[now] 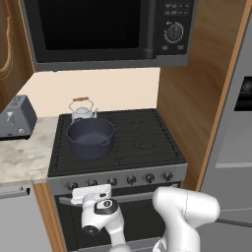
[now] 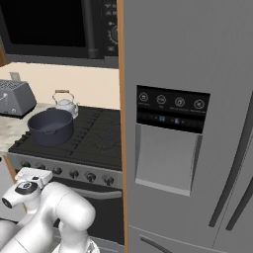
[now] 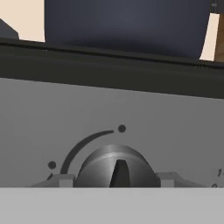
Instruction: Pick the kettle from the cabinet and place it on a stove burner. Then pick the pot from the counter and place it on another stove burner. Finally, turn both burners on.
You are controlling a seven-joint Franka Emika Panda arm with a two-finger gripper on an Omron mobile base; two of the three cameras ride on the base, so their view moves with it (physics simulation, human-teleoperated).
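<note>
- Pot [image 1: 90, 138] sits on front-left burner of the stove [image 1: 142, 140]; kettle [image 1: 82, 111] on back-left burner right behind it, just about touching.
- Gripper [image 3: 114, 180] is low at the stove's front panel, at the second knob [image 3: 114, 168] from the left; hand [image 1: 91, 193] is up against the knob row.
- Jaws partly open, one fingertip [image 3: 61, 180] each side of the knob, close to it; can't tell if they're gripping yet.
- Knob pointer is upright.
- Toaster [image 1: 15, 118] on worktop [image 1: 22, 157] left of stove, microwave [image 1: 108, 29] above, fridge [image 2: 188, 128] to the right.
</note>
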